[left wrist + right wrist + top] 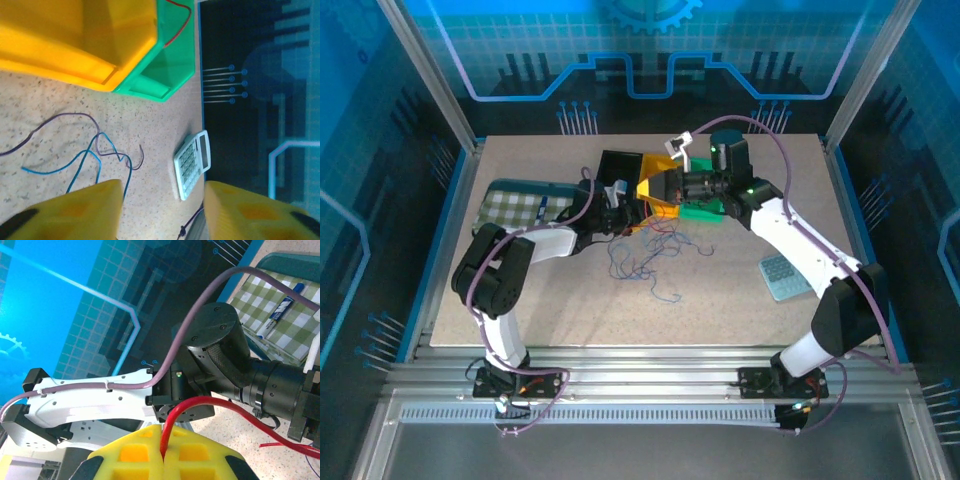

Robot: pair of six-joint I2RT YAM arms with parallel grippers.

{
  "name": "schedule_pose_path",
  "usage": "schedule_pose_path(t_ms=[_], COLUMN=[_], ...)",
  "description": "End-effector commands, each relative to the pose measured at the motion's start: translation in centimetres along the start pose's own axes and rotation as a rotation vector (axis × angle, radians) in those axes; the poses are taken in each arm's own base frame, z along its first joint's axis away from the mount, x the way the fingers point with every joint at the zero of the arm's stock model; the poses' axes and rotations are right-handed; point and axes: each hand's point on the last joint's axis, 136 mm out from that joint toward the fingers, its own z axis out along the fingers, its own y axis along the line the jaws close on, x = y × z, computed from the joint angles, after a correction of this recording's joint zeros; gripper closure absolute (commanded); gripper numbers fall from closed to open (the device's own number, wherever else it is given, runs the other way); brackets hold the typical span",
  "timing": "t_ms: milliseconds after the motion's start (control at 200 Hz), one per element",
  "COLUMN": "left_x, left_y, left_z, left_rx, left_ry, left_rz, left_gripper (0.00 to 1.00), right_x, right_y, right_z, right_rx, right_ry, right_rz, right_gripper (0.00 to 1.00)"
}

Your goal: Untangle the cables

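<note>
Our right gripper (163,452) pinches the red wire (167,427). The left gripper (164,195) is spread and empty. We should pin the blue wire (45,172) near the bin (60,40), then draw red away slowly.

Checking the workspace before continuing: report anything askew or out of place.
A red cable drapes across the green bin, apart from the loose cables on the table.
</note>
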Motion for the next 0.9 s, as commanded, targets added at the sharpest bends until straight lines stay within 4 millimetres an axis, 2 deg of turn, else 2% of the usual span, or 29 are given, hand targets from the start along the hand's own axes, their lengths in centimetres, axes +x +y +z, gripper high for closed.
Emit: schedule_pose_path(t_ms=[0, 165, 380, 435, 540, 680, 780, 895], left_x=[0.1, 0.2, 0.5, 0.7, 0.9, 1.4, 2.4, 4.5], left_y=[-1.9, -1.7, -1.1, -1.0, -0.6, 2.0, 3.4, 3.5], left_z=[0.5, 0.4, -0.3, -0.8, -2.1, -4.7, -6.8, -8.8], left_rx=[0.071, 0.059, -0.005, -0.019, -0.057, -0.229, -0.322, -0.442], left_ry=[0.017, 0.017, 0.017, 0.008, -0.013, -0.070, -0.100, -0.084], left_rz=[0.030, 0.027, 0.067, 0.094, 0.136, 0.219, 0.315, 0.518], left_gripper=[0.66, 1.00, 1.00, 0.70, 0.45, 0.28, 0.26, 0.24], right_x=[-0.5, -0.5, -0.7, -0.8, -0.7, -1.0, -1.4, -1.9], right_y=[0.4, -0.9, -1.4, -1.4, -1.5, -2.1, -2.7, -3.1], right_z=[-0.3, -0.1, -0.3, -0.4, -0.6, -0.9, -1.3, -1.6], right_rx=[-0.007, 0.026, 0.049, 0.057, 0.068, 0.081, 0.083, 0.083], right_ry=[-0.016, -0.029, -0.044, -0.045, -0.043, -0.056, -0.072, -0.086], right_rz=[-0.005, 0.022, 0.020, 0.016, 0.011, 0.028, 0.049, 0.071], right_gripper=[1.00, 1.00, 1.00, 1.00, 1.00, 1.00, 1.00, 1.00])
